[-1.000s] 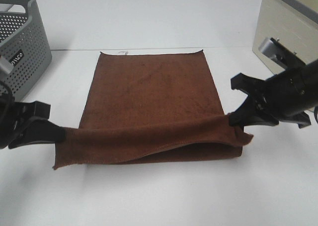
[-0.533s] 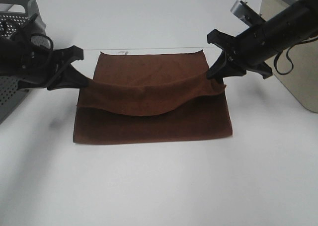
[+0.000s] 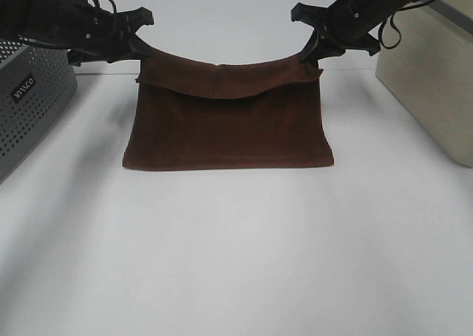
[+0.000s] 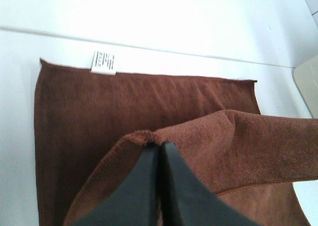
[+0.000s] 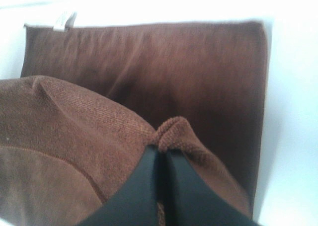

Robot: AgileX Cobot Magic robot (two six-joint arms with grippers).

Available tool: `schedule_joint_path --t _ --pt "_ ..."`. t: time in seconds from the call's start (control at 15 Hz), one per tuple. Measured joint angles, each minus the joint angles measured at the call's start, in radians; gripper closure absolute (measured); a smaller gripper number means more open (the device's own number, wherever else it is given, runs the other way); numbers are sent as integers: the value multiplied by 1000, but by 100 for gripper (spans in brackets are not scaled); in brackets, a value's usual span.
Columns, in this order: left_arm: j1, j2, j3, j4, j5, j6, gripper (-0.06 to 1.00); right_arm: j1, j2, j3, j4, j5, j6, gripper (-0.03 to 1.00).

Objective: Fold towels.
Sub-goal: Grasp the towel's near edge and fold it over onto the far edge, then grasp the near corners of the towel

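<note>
The dark brown towel (image 3: 229, 129) lies on the white table, its near half lifted and carried over the far half. My left gripper (image 3: 145, 54) is shut on the towel's left corner, and my right gripper (image 3: 310, 55) is shut on its right corner, both held above the far edge. The held edge sags between them. In the left wrist view the fingertips (image 4: 159, 149) pinch the corner over the towel (image 4: 99, 112), whose white tag (image 4: 104, 62) shows at the far edge. In the right wrist view the fingertips (image 5: 161, 154) pinch the other corner above the towel (image 5: 189, 67).
A grey perforated basket (image 3: 29, 85) stands at the left, close under my left arm. A beige box (image 3: 432, 77) stands at the right, beside my right arm. The white table (image 3: 236, 262) stretches in front of the towel.
Both grippers have carried the towel's near edge up and away, from the front to above the far edge. The towel now lies doubled over.
</note>
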Motion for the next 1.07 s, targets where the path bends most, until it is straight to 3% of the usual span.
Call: schedule_joint_path --t 0.07,0.27,0.47,0.53,0.73,0.8,0.93,1.07 --pt "0 0 0 0 0 0 94 0 0 0 0 0 0 97" --pt "0 194 -221 19 -38 -4 94 0 192 -239 -45 0 5 97" --pt "0 282 -314 19 -84 -4 79 0 276 -284 -75 -40 5 95" --pt "0 290 -327 20 -88 5 67 0 284 -285 -79 -57 5 87" --pt "0 291 -335 27 -81 34 23 0 282 -288 -81 -72 5 32" --pt "0 291 -335 35 -68 34 15 0 278 -288 -86 -45 5 18" --pt "4 289 -335 87 -5 35 9 0 256 -288 -133 43 1 9" --pt "11 278 -335 148 67 13 8 -1 212 -288 -173 119 11 8"
